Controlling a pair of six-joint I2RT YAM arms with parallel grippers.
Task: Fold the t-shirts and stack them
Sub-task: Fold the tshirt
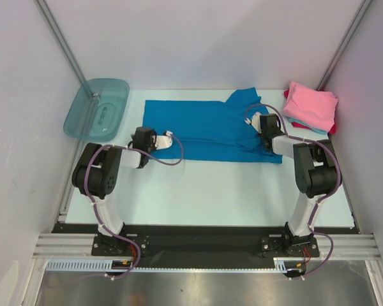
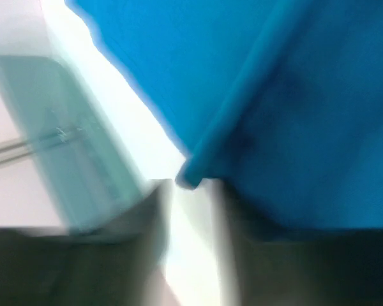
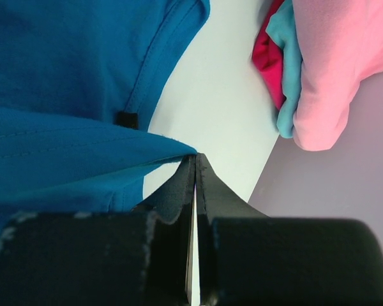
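Note:
A bright blue t-shirt lies spread across the back of the table, one part folded over itself. My right gripper is over its right end. In the right wrist view the right gripper is shut, with a lifted edge of the blue t-shirt pinched at its tips. My left gripper is at the shirt's left front edge. The left wrist view is blurred, but the left gripper shows a gap between its jaws, and a corner of the blue t-shirt sits just off the tips.
Folded t-shirts are stacked at the back right, a pink one on top of a light blue one and a red one. A translucent teal tub leans at the back left. Walls close in on both sides.

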